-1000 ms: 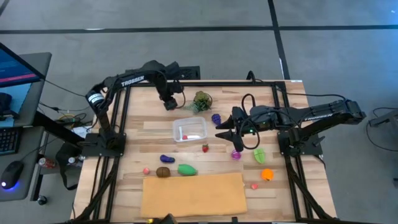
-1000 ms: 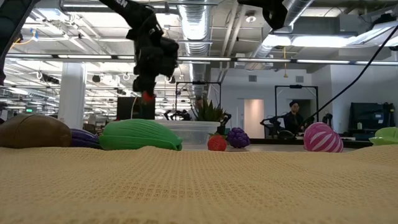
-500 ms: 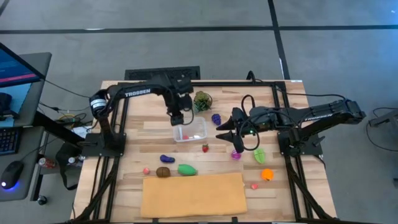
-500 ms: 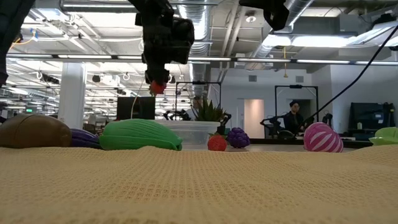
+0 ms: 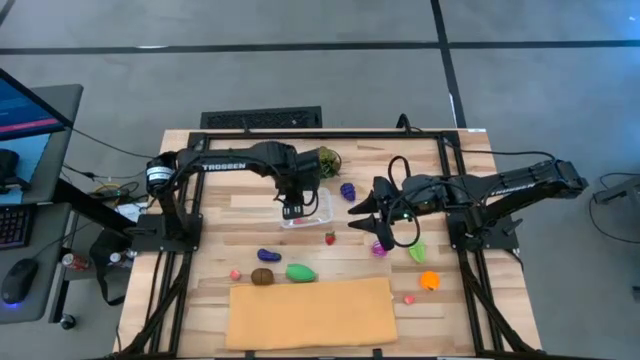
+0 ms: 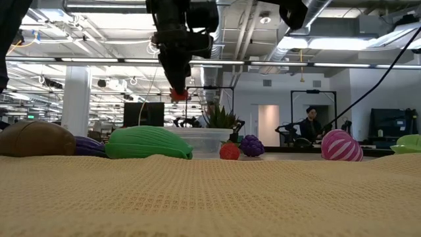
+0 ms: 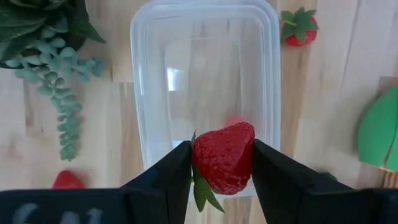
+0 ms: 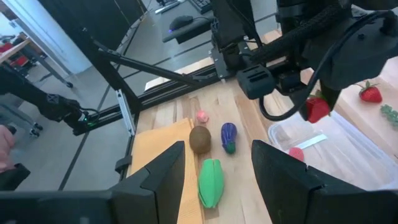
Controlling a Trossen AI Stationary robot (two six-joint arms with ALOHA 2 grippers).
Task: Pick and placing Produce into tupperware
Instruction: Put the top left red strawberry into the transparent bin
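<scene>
Strawberry (image 7: 224,157) in left gripper (image 7: 221,163) has moved over tupperware (image 7: 205,62).

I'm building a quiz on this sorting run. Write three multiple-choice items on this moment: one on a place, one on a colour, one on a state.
1. Where is the left gripper?
A. above the tupperware
B. over the tan mat
C. beside the orange piece

2. What colour is the piece nearest to the brown piece on the table?
A. blue
B. green
C. pink

3. What is the right gripper doing?
A. gripping grapes
B. gripping a strawberry
C. open, holding nothing

Answers: 1 A, the left wrist view looks straight down into the tub. 2 A, the blue piece is nearest to it. 3 C, its fingers stand apart with nothing between them.
</scene>
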